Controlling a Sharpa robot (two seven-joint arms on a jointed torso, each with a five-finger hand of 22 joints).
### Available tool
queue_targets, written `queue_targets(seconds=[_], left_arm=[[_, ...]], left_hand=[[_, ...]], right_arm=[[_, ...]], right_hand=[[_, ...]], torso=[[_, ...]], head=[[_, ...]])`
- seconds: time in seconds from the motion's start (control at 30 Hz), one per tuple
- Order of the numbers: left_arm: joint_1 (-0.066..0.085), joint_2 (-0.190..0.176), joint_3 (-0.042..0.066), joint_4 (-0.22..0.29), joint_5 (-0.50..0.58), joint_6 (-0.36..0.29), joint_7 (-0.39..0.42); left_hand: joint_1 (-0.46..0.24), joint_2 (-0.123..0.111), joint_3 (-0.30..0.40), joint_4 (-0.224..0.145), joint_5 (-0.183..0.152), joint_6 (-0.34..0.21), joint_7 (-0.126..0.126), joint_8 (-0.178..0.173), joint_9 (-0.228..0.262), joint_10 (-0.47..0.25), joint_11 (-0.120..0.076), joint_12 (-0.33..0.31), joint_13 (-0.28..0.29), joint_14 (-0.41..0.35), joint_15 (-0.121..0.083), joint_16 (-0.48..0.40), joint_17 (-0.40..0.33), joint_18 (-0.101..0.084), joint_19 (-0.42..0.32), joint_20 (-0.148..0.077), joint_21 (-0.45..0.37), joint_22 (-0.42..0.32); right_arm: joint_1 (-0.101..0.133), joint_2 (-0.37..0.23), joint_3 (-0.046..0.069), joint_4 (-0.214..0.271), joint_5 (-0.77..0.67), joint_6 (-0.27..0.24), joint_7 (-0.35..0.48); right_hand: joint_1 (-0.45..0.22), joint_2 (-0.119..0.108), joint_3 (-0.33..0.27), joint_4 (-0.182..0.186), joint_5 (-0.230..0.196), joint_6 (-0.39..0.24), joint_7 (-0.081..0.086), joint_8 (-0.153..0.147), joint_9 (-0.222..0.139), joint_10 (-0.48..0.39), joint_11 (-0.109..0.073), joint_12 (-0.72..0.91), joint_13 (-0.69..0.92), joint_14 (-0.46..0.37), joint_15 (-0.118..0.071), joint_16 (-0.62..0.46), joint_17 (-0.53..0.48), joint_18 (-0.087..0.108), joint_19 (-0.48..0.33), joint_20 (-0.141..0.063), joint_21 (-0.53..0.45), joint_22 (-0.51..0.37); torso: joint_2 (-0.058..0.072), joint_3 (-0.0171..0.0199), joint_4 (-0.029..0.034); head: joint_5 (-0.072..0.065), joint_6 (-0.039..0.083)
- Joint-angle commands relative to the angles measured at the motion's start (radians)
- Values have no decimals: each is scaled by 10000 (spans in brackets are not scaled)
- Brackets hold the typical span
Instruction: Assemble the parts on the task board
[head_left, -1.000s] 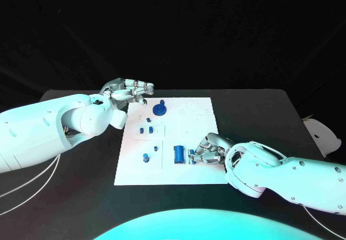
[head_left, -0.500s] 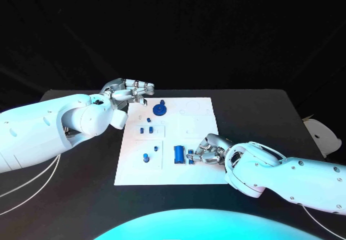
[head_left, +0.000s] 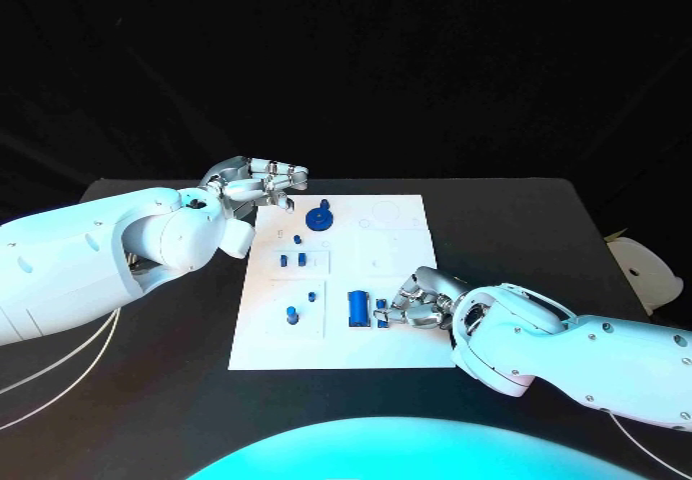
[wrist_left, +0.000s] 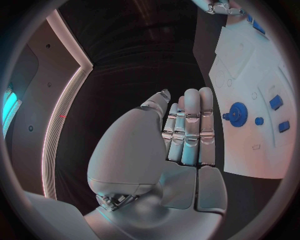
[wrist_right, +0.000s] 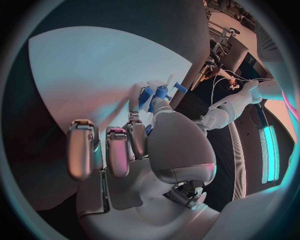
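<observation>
head: we look down on the counter (head_left: 173, 330) from above | wrists: close behind each robot hand | shared: task board (head_left: 339, 340), seen in all three

The task board (head_left: 389, 345) lies bare along its near edge and right strip; blue parts (head_left: 303, 262) crowd its left

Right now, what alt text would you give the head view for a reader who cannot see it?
The right hand pinches a small blue part beside a larger blue block on the white task board. The left hand, fingers curled and holding nothing, hovers at the board's far left corner by a blue gear.
</observation>
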Motion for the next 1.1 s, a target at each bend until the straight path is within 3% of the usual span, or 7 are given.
queue_targets(seconds=[0.03, 0.4, 1.1], left_arm=[[8, -2, 7, 27, 19, 178, 18], [7, -11, 6, 14, 19, 197, 17], [6, -3, 6, 9, 19, 200, 22]], left_hand=[[47, 29, -55, 20, 22, -72, 12, 47, -4, -94, -5, 35, -4, -67, 1, 25, -12, 127, 46, 15, -56, -13], [47, 29, -55, 20, 22, -72, 12, 47, -4, -94, -5, 35, -4, -67, 1, 25, -12, 127, 46, 15, -56, -13], [47, 29, -55, 20, 22, -72, 12, 47, -4, -94, -5, 35, -4, -67, 1, 25, -12, 127, 46, 15, -56, -13]], right_arm=[[-11, -125, -1, 136, -268, 36, 301], [-53, -582, 2, 498, 172, 110, 794], [-104, -446, 1, 216, 135, 417, 642]], right_hand=[[92, 1, 6, -45, -23, -5, 34, -9, 9, 83, -11, 35, 494, 916, -64, 29, 2056, -121, 386, -58, -46, 2132], [57, -1, -66, 27, -39, -25, 57, -21, 20, 85, 5, 51, 511, 915, -56, 27, 2055, -119, 382, -56, -58, 2129], [510, 106, -70, -60, 7, -43, 36, -27, 76, 68, -8, 26, 507, 916, -60, 27, 2055, -117, 376, -55, -68, 2126]], torso=[[0, 6, -4], [-7, -3, -16], [6, -6, -3]], head=[[21, 10], [16, 45], [21, 8]])
